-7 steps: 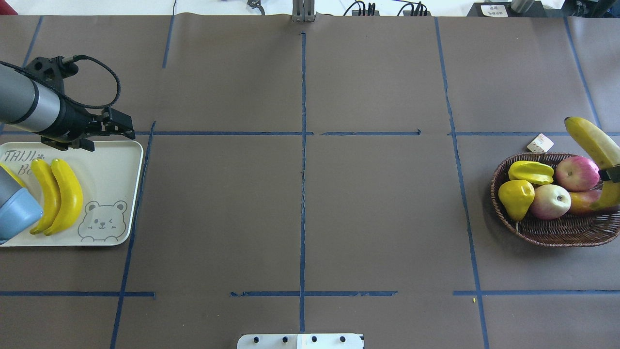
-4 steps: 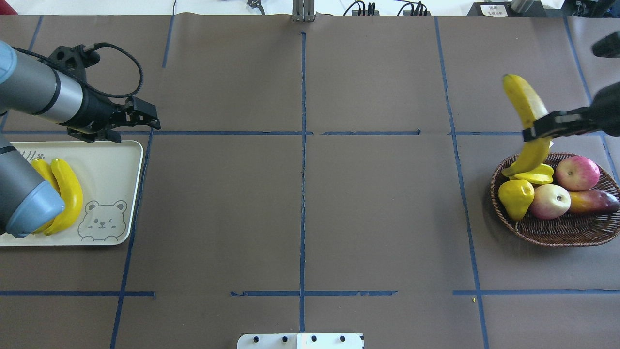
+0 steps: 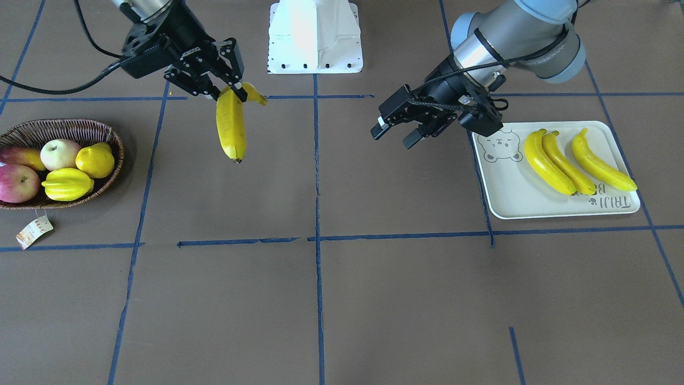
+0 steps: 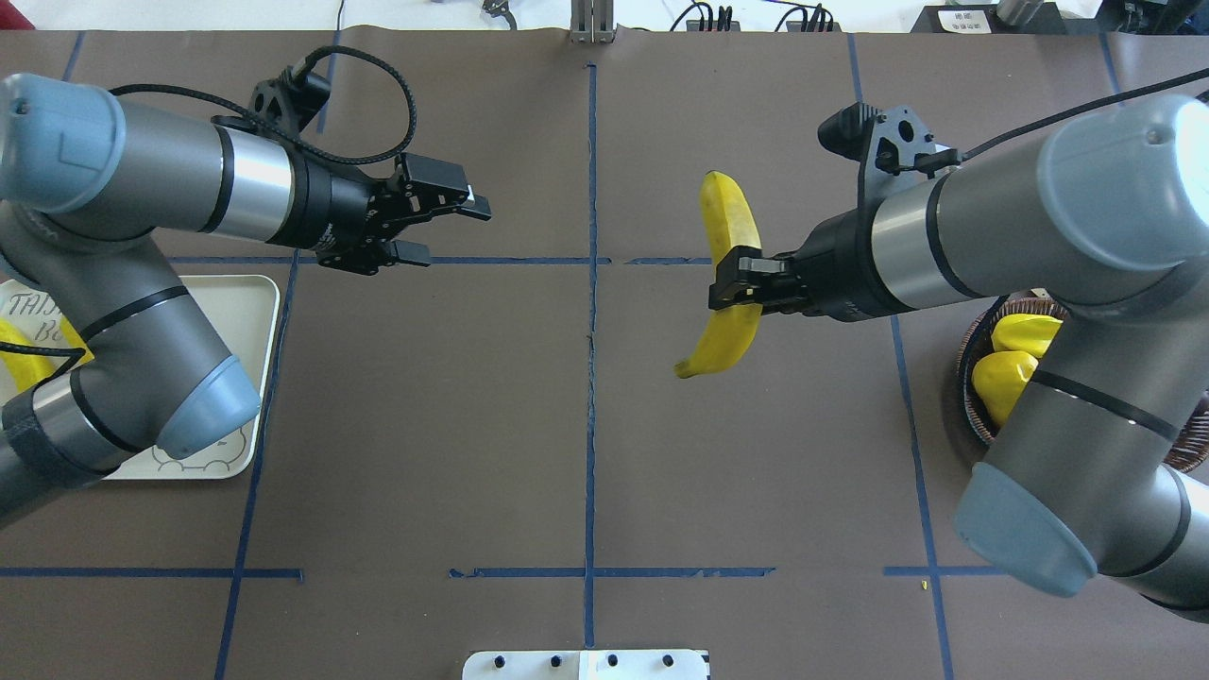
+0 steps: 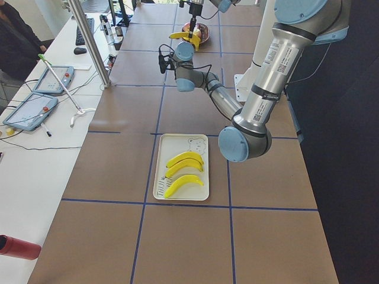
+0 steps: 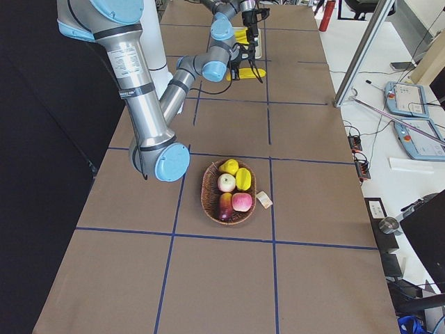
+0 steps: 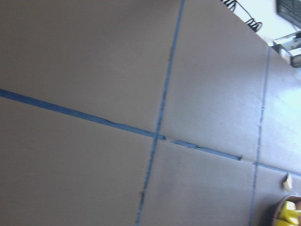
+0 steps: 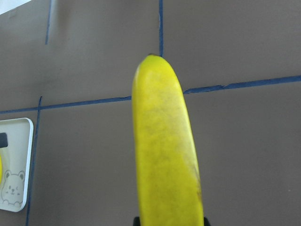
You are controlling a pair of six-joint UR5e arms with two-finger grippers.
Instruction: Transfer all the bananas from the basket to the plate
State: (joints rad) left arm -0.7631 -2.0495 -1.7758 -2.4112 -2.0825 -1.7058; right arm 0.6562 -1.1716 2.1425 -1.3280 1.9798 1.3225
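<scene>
The bench [image 4: 586, 453] is bare across its middle, so a dropped fruit would land well apart from both containers. The basket [image 3: 64, 125] sits by the bench's right-end edge, and we see no banana in it. The plate [image 3: 507, 198] sits by the left-end edge with three bananas [image 3: 556, 163] side by side, leaving bare only the bear-print strip nearest the bench's middle. We judge a fourth laid there could roll over the low rim.

The last banana [image 4: 727, 217] hangs in the air over the bench's middle, a little toward the right end. The right gripper [image 4: 735, 281] has its jaws closed across the banana's waist, and on so narrow a hold the smooth skin may swivel. The left gripper [image 4: 453, 229] faces it, jaws spread wide and empty, well apart. If we release before that one closes, the banana falls.
</scene>
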